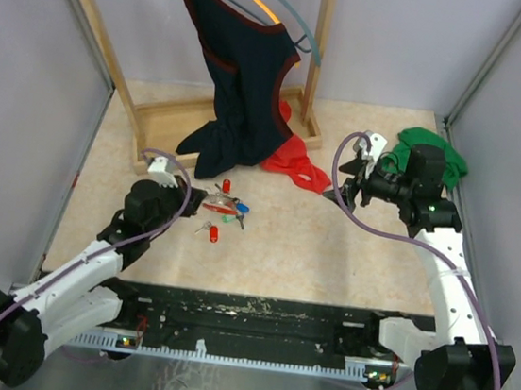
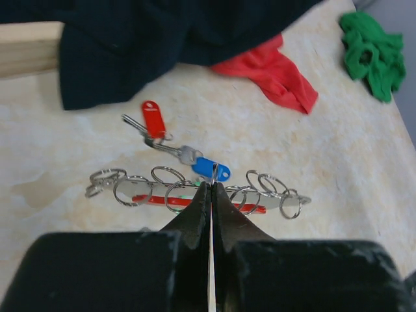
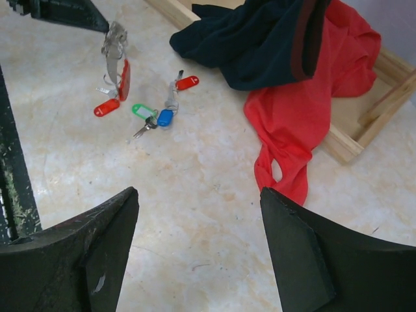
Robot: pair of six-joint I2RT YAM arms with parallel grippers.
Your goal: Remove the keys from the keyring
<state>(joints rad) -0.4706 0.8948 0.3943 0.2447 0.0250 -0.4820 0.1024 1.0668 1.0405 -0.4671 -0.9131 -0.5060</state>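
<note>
1. Left wrist view is showing the left claw (image 2: 212, 188) pinching shut on the keyring (image 2: 156, 200), dangling it over the surface (image 2: 338, 169).
2. A red key (image 2: 153, 119) and a blue key (image 2: 213, 169) are lying loose just beyond it.
3. The right claw (image 3: 198, 195) is hanging wide open, well apart.
4. It should probably be staying away, with the left claw putting the empty keyring down on the surface and letting go.
</note>
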